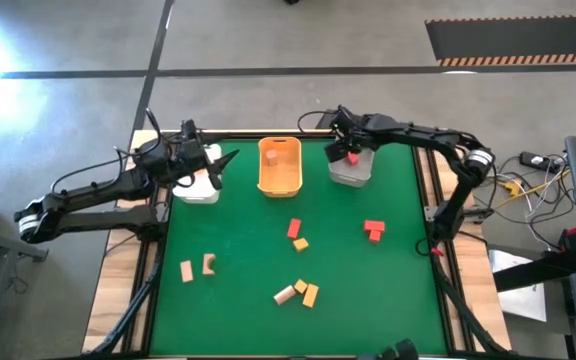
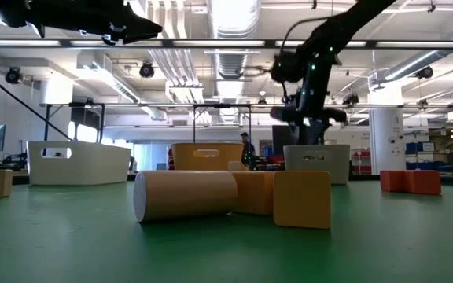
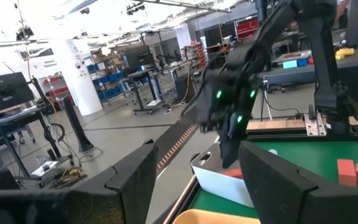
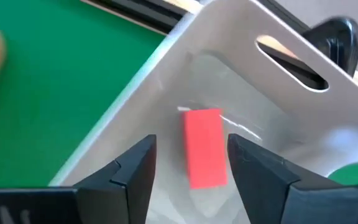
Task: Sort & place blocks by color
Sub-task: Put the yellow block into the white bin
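right gripper (image 4: 188, 163) over grey plastic bin (image 4: 272, 87), fingers apart, small red wooden block (image 4: 204, 147) dropped inside. left gripper (image 3: 194, 180) open over white bin (image 1: 200, 183). next: fetch red blocks (image 1: 373, 230) on mat.

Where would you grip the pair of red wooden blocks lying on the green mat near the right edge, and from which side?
Take the pair of red wooden blocks one at a time, from straight above, fingers closing across a block's short width on its flat side faces. They lie flat on the green mat and seem to touch, so clamp the faces away from the neighbour. The right gripper, now over the grey plastic bin, is nearest.
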Robot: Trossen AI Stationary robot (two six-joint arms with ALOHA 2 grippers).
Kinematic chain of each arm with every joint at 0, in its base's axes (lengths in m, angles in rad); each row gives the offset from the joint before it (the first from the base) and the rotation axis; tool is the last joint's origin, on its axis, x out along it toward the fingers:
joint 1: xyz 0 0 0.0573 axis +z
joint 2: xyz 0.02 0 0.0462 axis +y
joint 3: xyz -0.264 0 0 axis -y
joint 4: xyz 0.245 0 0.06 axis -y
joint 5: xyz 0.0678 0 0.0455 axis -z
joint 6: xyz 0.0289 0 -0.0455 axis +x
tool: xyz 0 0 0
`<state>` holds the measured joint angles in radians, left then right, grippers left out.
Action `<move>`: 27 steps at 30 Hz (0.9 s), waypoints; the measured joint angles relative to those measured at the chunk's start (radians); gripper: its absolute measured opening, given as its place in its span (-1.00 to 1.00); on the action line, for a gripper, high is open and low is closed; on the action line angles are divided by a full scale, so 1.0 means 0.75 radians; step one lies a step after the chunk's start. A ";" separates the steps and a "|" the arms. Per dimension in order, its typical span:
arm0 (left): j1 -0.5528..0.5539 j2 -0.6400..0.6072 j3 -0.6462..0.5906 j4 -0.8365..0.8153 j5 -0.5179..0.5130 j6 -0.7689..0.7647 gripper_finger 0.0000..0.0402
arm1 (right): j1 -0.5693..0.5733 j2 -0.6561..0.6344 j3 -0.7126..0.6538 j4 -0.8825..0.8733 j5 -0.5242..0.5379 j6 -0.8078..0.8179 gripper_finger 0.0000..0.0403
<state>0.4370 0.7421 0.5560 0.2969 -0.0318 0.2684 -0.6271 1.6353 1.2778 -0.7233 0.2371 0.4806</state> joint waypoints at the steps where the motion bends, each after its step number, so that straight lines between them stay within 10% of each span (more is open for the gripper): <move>1: 0.000 0.007 0.000 0.000 0.000 0.000 0.04 | 0.020 -0.023 0.000 0.000 0.000 0.007 -0.10; 27: 0.000 0.161 0.001 0.012 -0.001 -0.031 0.04 | 0.731 -0.197 -0.003 0.000 0.091 0.176 -0.30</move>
<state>0.4370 0.8627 0.5564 0.3058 -0.0323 0.2451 -0.0786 1.4874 1.2755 -0.7235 0.3055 0.6126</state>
